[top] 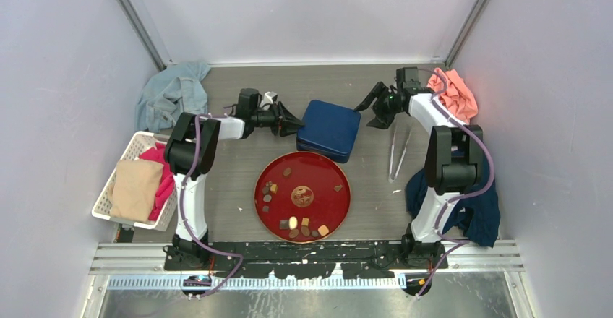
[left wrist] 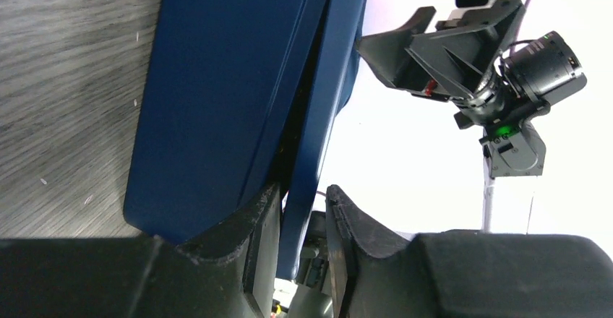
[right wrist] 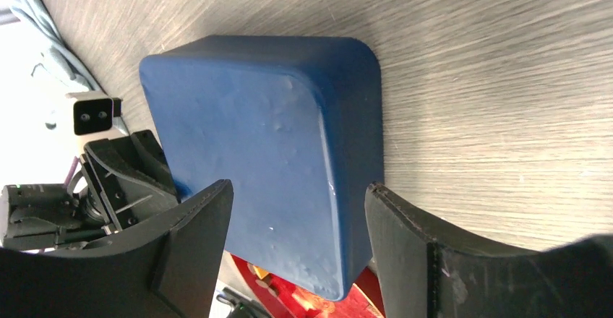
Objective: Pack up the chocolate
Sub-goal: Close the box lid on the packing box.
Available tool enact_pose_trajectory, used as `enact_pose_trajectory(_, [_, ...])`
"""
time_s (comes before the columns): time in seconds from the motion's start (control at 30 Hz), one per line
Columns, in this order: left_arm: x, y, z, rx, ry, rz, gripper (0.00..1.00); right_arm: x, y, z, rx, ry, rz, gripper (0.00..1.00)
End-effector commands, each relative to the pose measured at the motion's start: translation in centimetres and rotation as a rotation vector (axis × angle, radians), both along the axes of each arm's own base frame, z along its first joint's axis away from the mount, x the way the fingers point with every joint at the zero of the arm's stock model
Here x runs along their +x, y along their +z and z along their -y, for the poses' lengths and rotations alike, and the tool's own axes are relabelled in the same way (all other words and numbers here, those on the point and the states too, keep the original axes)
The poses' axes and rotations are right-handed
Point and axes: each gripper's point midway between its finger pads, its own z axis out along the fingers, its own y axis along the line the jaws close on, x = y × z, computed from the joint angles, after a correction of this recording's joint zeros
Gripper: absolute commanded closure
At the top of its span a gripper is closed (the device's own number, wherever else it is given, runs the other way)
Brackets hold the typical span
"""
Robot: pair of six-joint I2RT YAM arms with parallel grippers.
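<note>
Several small chocolate pieces [top: 293,222], brown, tan and cream, lie scattered on the red plate [top: 318,170] around its gold emblem. Behind the plate sits a dark blue box [top: 331,130] [right wrist: 253,130]. My left gripper [top: 295,124] [left wrist: 302,191] is at the box's left edge. Its fingers stand slightly apart around the rim of the lid [left wrist: 340,58], with a gap beside one finger. A dark slit shows between the lid and the base [left wrist: 217,79]. My right gripper [top: 365,110] [right wrist: 298,186] hovers open off the box's far right corner and holds nothing.
Metal tweezers [top: 399,152] lie right of the box. A white basket [top: 108,188] of cloths stands at the left, with a grey-blue cloth [top: 172,94] behind it. An orange cloth [top: 455,94] and a dark blue cloth [top: 470,206] lie by the right arm.
</note>
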Motion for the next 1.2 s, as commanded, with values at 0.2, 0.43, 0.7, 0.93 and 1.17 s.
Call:
enact_pose_trajectory(0.2, [-0.6,2.3,0.6,-0.044,-0.081,0.041,0.68,2.1,-0.5,-2.8,0.155,0.019,0.015,0.27])
enact_pose_trajectory(0.43, [-0.6,4.4,2.4,-0.142,-0.124,0.082,0.82,2.4,-0.6,-3.8,0.152,0.051,0.008,0.27])
enact_pose_trajectory(0.7, [-1.0,2.7,2.9,-0.119,-0.123,0.060,0.74,2.7,-0.3,-5.5,0.127,0.101,0.012,0.27])
enact_pose_trajectory(0.93, [-0.8,1.0,2.8,-0.056,-0.118,0.064,0.57,2.6,-0.9,-6.4,0.110,0.139,-0.004,0.27])
enact_pose_trajectory(1.17, [-0.5,1.8,2.8,-0.044,-0.118,0.092,0.65,2.5,0.0,-5.8,0.060,0.151,0.018,0.27])
